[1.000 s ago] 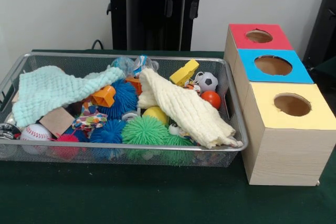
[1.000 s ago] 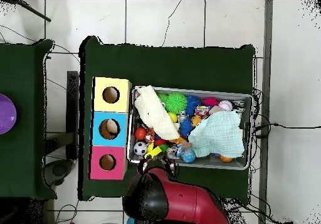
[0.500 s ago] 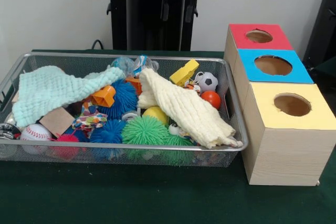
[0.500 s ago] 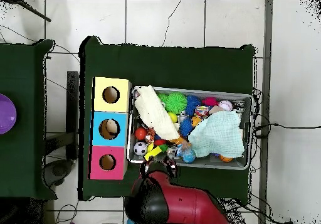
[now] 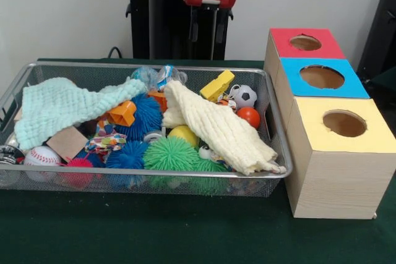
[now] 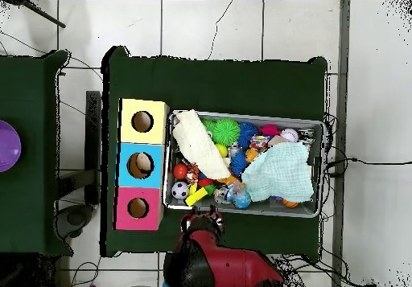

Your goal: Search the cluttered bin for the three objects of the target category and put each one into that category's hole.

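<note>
A wire mesh bin (image 5: 272, 122) (image 6: 319, 127) holds a heap of toys. Among them are a soccer ball (image 5: 245, 96) (image 6: 180, 190), an orange-red ball (image 5: 249, 117) (image 6: 180, 171), a baseball (image 5: 41, 156), a yellow ball (image 5: 184, 134) and green (image 5: 171, 154) and blue (image 5: 147, 114) spiky balls. A cream cloth (image 5: 216, 129) (image 6: 195, 143) and a mint cloth (image 5: 62, 103) (image 6: 278, 174) cover part of the heap. My gripper (image 5: 207, 34) (image 6: 211, 215) hangs open and empty above and behind the bin's back rim.
Beside the bin stands a row of wooden boxes, each with a round hole: red (image 5: 305, 42) (image 6: 138, 208), blue (image 5: 322, 76) (image 6: 141, 165) and yellow (image 5: 344, 123) (image 6: 142, 121). A yellow block (image 5: 217, 85) leans at the bin's back. Green cloth covers the table (image 5: 154, 227).
The gripper has come down a little in the front view. In the overhead view the arm has shifted slightly. The toys have not moved.
</note>
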